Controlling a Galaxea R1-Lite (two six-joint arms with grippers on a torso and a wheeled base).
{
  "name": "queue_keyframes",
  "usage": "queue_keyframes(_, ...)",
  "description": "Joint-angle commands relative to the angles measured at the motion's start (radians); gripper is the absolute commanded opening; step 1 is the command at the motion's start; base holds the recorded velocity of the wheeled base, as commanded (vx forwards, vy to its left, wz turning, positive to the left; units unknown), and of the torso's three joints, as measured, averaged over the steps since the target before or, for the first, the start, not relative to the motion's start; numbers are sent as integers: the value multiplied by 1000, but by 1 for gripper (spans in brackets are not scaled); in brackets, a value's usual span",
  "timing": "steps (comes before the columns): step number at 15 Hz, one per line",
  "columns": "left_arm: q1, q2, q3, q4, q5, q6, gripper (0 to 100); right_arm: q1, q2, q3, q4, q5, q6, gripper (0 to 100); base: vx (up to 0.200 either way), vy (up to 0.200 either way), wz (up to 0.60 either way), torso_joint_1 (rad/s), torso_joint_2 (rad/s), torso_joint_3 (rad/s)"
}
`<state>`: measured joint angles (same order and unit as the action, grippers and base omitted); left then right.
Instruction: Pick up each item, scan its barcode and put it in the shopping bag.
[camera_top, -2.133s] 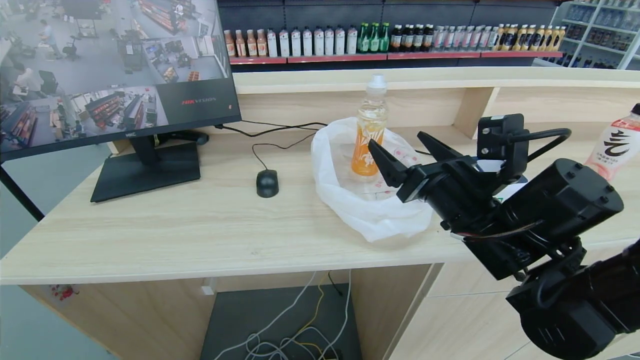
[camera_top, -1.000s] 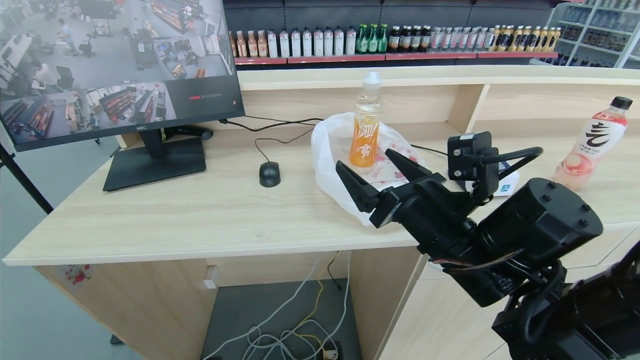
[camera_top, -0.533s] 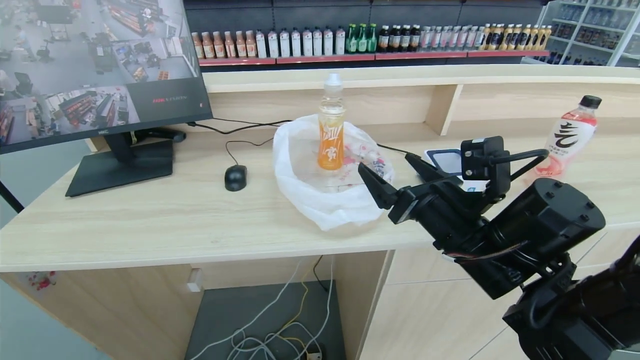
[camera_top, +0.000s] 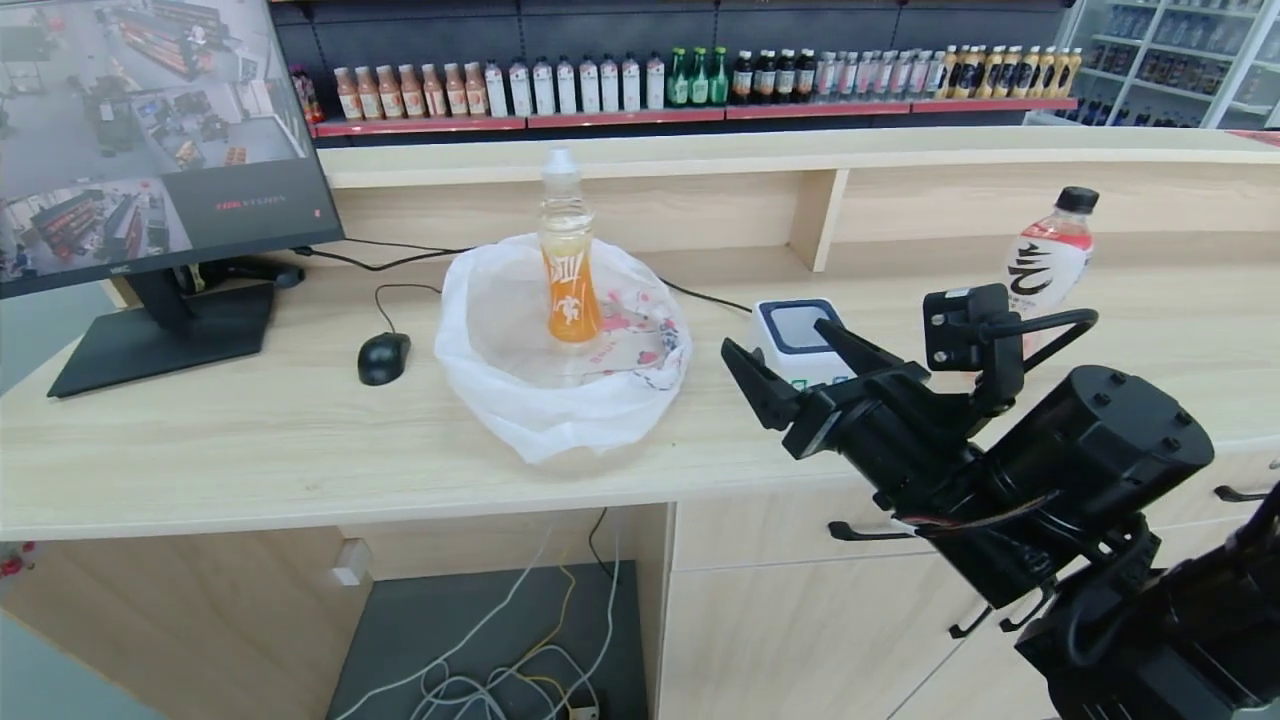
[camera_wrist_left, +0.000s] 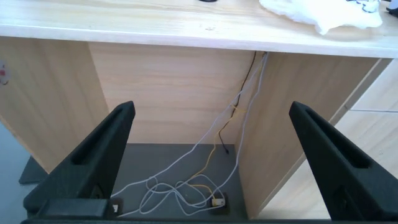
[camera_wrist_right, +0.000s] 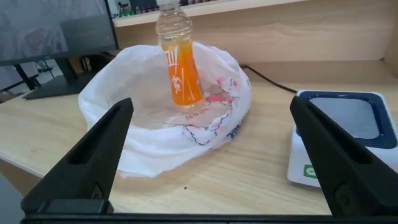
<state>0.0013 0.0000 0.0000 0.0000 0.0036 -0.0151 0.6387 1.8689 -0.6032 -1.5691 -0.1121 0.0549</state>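
An orange drink bottle (camera_top: 566, 285) (camera_wrist_right: 180, 68) stands upright inside the white shopping bag (camera_top: 500, 395) (camera_wrist_right: 143, 146) on the wooden counter. A white barcode scanner (camera_top: 795, 330) (camera_wrist_right: 342, 134) sits to the bag's right. A pink-labelled bottle (camera_top: 1050, 262) stands farther right on the counter. My right gripper (camera_top: 775, 338) (camera_wrist_right: 211, 102) hovers open and empty just in front of the scanner, to the right of the bag. My left gripper (camera_wrist_left: 211, 107) is open and empty, held just above counter height in front of the counter's open underside.
A monitor (camera_top: 130, 130) and a black mouse (camera_top: 383, 357) stand left of the bag. A raised ledge (camera_top: 800, 150) runs along the counter's back. Loose cables (camera_wrist_left: 205, 180) hang under the counter. Shelves of bottles (camera_top: 700, 80) line the far wall.
The head view has swung to the right. My right gripper has drawn back from over the bag to a spot by the scanner, still open.
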Motion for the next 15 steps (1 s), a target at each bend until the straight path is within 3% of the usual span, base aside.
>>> queue_keyframes(1,0,0,0,0,1,0,100,-13,-1,5,-2,0,0,100,0,-200,0,7,2,-2)
queue_keyframes(15,0,0,0,0,1,-2,100,-30,-14,17,-2,0,0,100,0,-200,0,0,5,4)
